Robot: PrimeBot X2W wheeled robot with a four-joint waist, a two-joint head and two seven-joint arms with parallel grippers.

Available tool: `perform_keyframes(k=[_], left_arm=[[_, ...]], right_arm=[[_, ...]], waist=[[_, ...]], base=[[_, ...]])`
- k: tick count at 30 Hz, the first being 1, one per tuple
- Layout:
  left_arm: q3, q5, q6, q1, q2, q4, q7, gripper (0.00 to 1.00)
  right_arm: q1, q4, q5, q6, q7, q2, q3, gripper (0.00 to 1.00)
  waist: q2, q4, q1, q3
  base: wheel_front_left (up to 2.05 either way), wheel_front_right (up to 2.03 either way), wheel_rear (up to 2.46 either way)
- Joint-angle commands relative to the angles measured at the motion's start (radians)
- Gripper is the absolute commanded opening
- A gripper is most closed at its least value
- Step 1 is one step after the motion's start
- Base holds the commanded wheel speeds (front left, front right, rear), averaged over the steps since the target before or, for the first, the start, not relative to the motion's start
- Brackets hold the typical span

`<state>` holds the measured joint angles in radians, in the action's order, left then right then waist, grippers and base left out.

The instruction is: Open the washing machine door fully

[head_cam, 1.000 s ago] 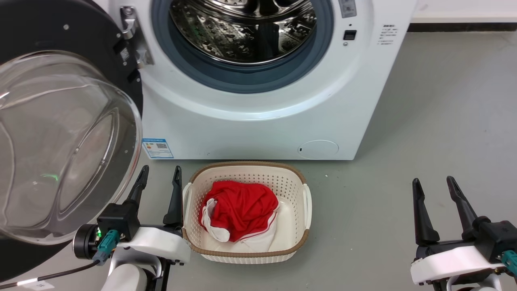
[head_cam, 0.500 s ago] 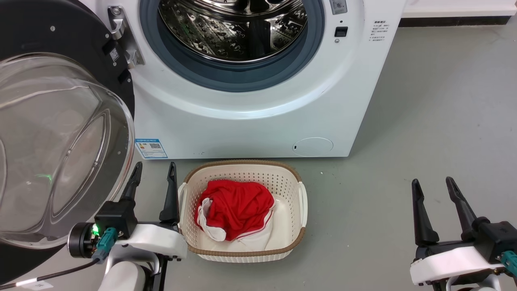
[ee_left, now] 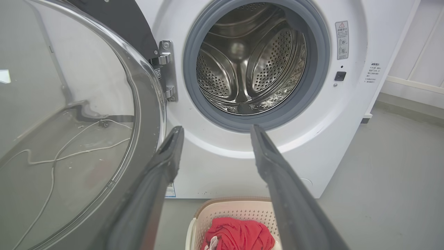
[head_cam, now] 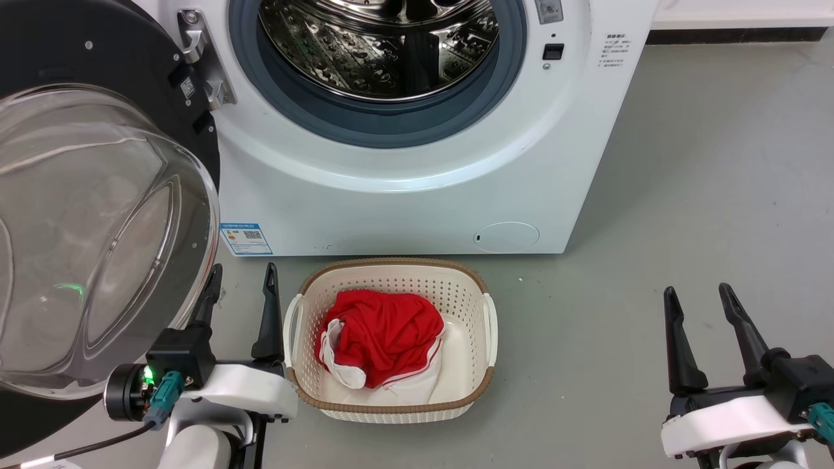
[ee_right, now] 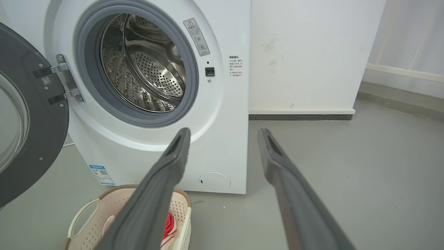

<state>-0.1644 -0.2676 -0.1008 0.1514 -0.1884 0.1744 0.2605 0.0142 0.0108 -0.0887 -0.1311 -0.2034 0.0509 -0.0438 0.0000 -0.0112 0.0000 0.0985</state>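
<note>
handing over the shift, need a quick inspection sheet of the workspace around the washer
surface: grey floor, a few small specks
job's things: washing machine door swung open to the left on its hinge, glass bowl facing out; drum mouth uncovered
clutter: basket before the machine, red garment inside
hands: left hand open, empty, close beside door rim, contact unclear; right hand open, empty, over floor
cables: dark cable from left wrist; pale cord on floor, seen through door glass
surroundings: white wall, dark skirting

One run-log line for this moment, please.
washing machine door: wide open | left claw: open, beside door | right claw: open, empty | basket: red cloth inside
</note>
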Motion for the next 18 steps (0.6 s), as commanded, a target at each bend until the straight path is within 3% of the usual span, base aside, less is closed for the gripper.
perform_keyframes(k=[1,7,8,11,18], left_arm=[[0.002,0.004,0.002,-0.005,0.0,-0.002,0.007,1.0],[0.011,0.014,0.012,-0.012,0.009,-0.005,0.006,1.0],[0.011,0.01,0.011,-0.004,0.009,-0.004,0.001,0.0],[0.01,0.003,0.014,-0.015,0.014,0.019,-0.004,0.0],[0.038,-0.128,0.035,-0.015,0.026,0.026,-0.042,0.0]], right_arm=[[-0.009,0.002,-0.001,0.001,-0.003,-0.002,0.001,1.0],[-0.003,0.0,-0.002,0.001,-0.002,-0.002,-0.001,1.0],[0.001,-0.001,0.0,0.0,0.0,0.0,-0.002,0.0],[0.016,0.02,-0.005,0.0,0.001,0.0,0.001,0.0],[0.006,0.035,-0.165,0.0,0.022,0.009,0.006,0.0]], waist=[[0.0,0.0,0.0,0.0],[0.0,0.001,0.0,-0.005],[0.0,0.001,0.0,-0.006],[0.0,0.001,0.0,-0.006],[0.0,0.002,0.0,-0.011]], base=[[0.0,0.0,0.0],[0.0,0.0,0.0],[0.0,0.0,0.0],[0.0,0.0,0.0],[0.0,0.0,0.0]])
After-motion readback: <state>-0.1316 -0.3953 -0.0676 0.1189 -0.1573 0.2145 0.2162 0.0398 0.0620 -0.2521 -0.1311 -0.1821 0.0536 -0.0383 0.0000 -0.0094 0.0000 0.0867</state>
